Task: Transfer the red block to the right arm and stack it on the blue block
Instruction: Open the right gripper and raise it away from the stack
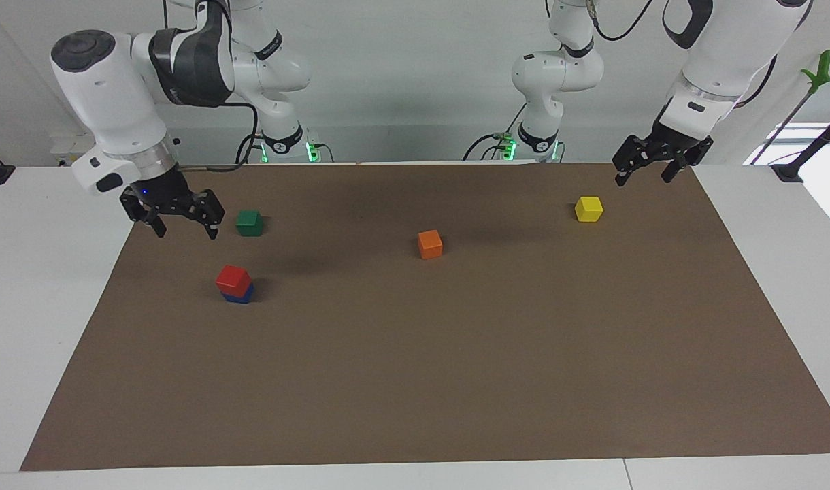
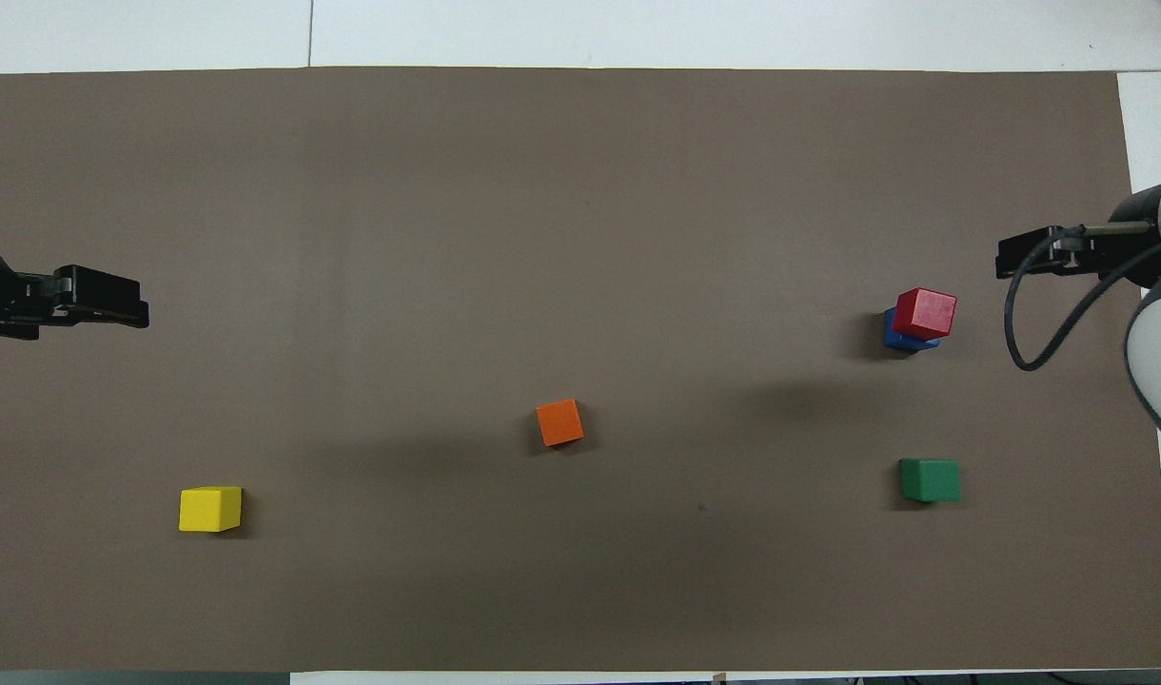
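The red block [image 1: 233,278] sits on top of the blue block [image 1: 239,295] on the brown mat, toward the right arm's end of the table; the pair also shows in the overhead view, red [image 2: 926,312] on blue [image 2: 896,335], slightly offset. My right gripper [image 1: 184,227] hangs open and empty above the mat's edge beside the stack; it shows in the overhead view [image 2: 1009,257]. My left gripper [image 1: 646,173] is open and empty, raised over the mat's edge at the left arm's end, and shows in the overhead view [image 2: 138,306].
A green block [image 1: 249,222] lies nearer to the robots than the stack. An orange block [image 1: 430,244] lies mid-mat. A yellow block [image 1: 588,209] lies toward the left arm's end. The brown mat [image 1: 456,381] covers most of the white table.
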